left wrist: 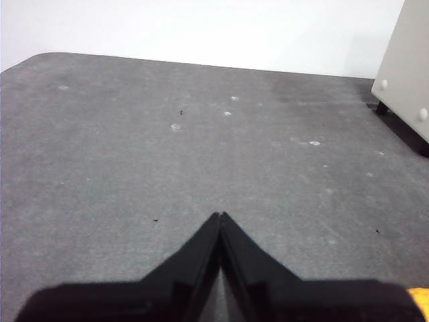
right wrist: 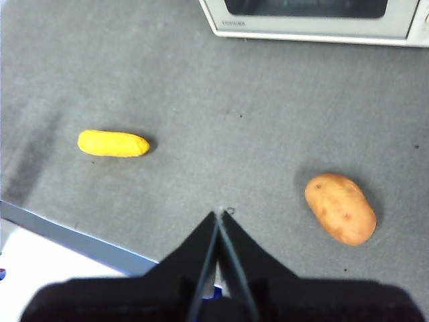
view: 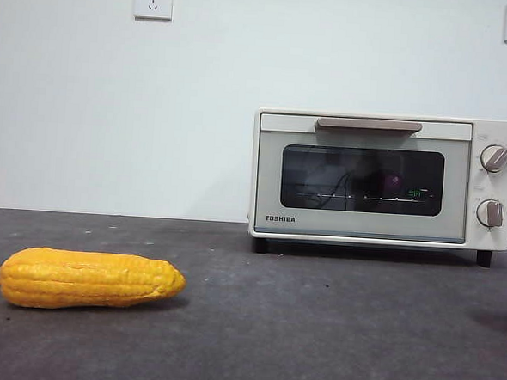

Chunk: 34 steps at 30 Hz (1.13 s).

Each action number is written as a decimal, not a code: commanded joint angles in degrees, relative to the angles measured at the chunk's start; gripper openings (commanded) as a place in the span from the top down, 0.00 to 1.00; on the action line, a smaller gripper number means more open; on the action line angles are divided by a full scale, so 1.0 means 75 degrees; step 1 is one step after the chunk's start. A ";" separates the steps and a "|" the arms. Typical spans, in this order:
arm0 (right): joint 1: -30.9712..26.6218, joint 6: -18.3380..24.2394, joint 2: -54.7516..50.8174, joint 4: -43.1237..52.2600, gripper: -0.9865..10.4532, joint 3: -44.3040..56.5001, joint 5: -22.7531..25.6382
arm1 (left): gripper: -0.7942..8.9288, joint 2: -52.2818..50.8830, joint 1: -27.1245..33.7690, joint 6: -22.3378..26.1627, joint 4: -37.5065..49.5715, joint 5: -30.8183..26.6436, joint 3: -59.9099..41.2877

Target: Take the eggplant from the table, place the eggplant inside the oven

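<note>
Corn [view: 89,279] nearest on table [view: 314,331]. Eggplant [view: 390,182] apparently inside closed oven [view: 383,178]. Left gripper [left wrist: 220,216], right gripper [right wrist: 219,215] both clenched, empty. Risk: I misread reflections as eggplant.

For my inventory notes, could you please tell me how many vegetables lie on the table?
2: the yellow corn cob left of the cream-white oven, and the brown potato right; others may be hidden.

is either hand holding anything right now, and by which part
Nothing is held: the left hand and right hand are both shut on nothing above the table.
</note>
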State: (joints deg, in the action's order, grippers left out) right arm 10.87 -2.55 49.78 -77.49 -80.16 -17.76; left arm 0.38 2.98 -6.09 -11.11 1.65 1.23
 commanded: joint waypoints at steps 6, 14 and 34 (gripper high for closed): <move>0.0006 0.0029 0.0968 -0.0163 0.91 -0.0035 0.0035 | 0.92 0.0131 -0.0003 -0.0341 0.0064 0.0090 -0.0050; 0.0006 0.0029 0.2157 -0.0157 0.91 -0.0035 0.0038 | 0.92 0.0254 -0.0003 -0.0338 0.0064 0.0093 -0.0050; -0.0006 0.0580 0.2157 0.1690 0.91 0.0090 0.1294 | 0.92 0.0373 -0.0003 -0.0341 0.0064 0.0093 -0.0050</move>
State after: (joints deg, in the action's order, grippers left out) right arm 10.85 1.17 66.52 -65.17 -79.94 -8.12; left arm 3.16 2.98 -8.21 -11.11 2.17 1.23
